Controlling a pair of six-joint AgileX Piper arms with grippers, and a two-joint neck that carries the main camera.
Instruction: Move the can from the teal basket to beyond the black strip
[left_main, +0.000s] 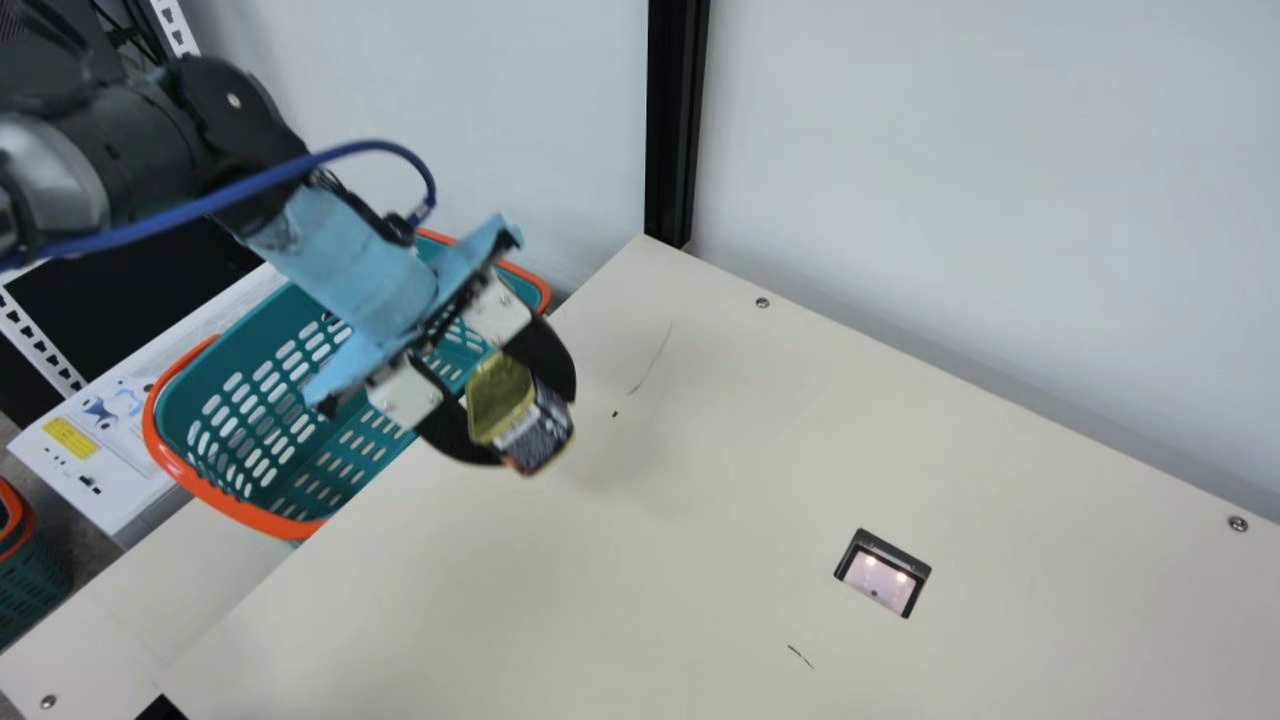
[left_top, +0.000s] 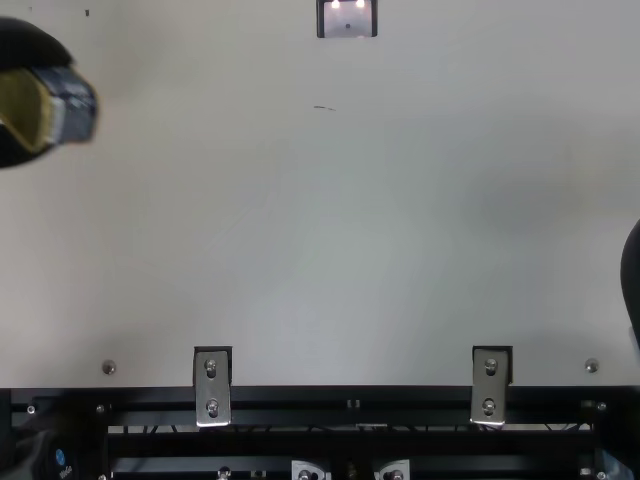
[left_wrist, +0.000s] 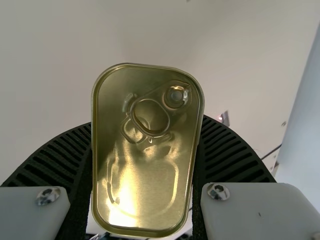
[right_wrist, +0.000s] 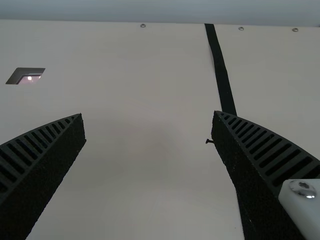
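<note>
Left gripper (left_main: 530, 422) closed upon the can (left_wrist: 147, 150), its two fingers drawn in only as far as the can's width allows and bearing on the two long sides. The long axis of the can lies across the line along which the fingers close; the lid, with its ring pull, faces back toward the wrist. The can appears to be held above the table (left_main: 700, 520), and the teal basket (left_main: 225, 503) lies behind the gripper, on its arm's side.

Right gripper (right_wrist: 148, 120) with fingers wide apart and nothing between them. The black strip (right_wrist: 220, 70) runs past one of its fingertips, on the side away from the window (right_wrist: 26, 76). The governing relation is thus one of sides: the left arm has the can, whereas the right arm is nearer the strip, which lies well off to the robot's right of the left gripper. The next move, in judgement, is a carry in that direction, probably ending in a set-down or handover within the right gripper's reach. A loosened grip could let the can turn between the fingers.
</note>
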